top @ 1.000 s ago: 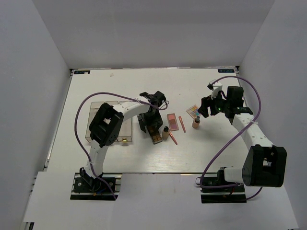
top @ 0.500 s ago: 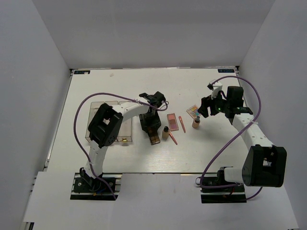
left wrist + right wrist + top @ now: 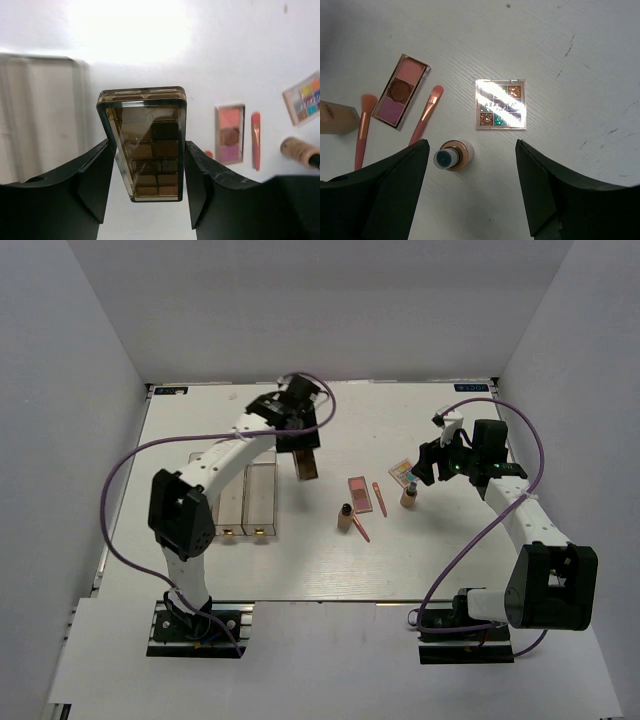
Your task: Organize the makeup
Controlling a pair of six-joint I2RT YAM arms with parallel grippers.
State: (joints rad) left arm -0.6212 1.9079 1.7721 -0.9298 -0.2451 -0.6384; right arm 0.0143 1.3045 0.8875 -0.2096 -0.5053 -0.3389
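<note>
My left gripper [image 3: 300, 447] is shut on the brown eyeshadow palette [image 3: 146, 142] and holds it above the table, just right of the clear box [image 3: 243, 502]. The pink palette [image 3: 360, 494] lies mid-table with one coral stick [image 3: 380, 499] beside it and another [image 3: 359, 528] next to a tan bottle [image 3: 345, 517]. My right gripper [image 3: 470, 200] is open above the second tan bottle [image 3: 453, 155], which stands upright. The multicolour palette [image 3: 500, 104] lies just beyond it.
The clear three-compartment box [image 3: 40, 115] stands at the left of the table. The white walls enclose the table on three sides. The purple cables loop beside both arms.
My left arm lifted the brown palette off the table and swung it back and to the left, toward the clear box. The right arm has not moved.
</note>
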